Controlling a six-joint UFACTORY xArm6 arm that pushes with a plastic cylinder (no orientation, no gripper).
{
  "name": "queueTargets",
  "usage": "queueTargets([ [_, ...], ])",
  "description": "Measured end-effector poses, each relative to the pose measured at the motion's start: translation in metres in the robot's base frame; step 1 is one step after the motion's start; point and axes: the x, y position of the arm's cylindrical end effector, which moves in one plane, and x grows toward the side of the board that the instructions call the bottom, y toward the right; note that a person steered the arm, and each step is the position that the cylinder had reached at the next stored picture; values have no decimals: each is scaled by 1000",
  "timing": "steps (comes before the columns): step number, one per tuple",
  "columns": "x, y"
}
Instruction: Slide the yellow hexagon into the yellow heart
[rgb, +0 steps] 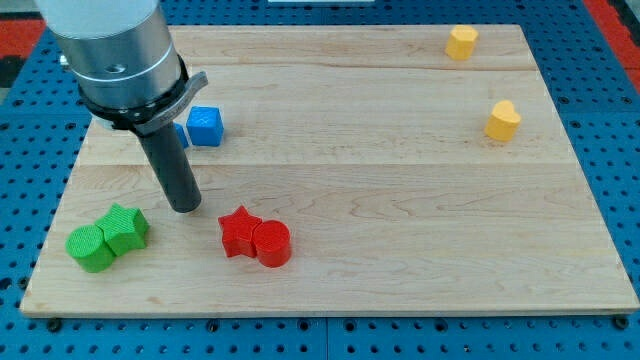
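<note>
The yellow hexagon (461, 42) sits near the view's top right edge of the wooden board (360, 150). The yellow heart (503, 120) lies a little below and to the right of it, apart from it. My tip (184, 206) rests on the board at the view's left, far from both yellow blocks. It stands between the green blocks and the red blocks, touching neither.
A blue cube (205, 126) lies just right of the rod, with another blue block (181, 135) partly hidden behind it. A green cylinder (90, 247) and a green star (124, 228) touch at bottom left. A red star (238, 231) and a red cylinder (271, 243) touch.
</note>
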Motion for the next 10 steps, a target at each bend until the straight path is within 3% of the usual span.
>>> queueTargets([
  [2,-1,28],
  [4,-16,155],
  [6,-58,363],
  [7,-84,396],
  [10,-190,273],
])
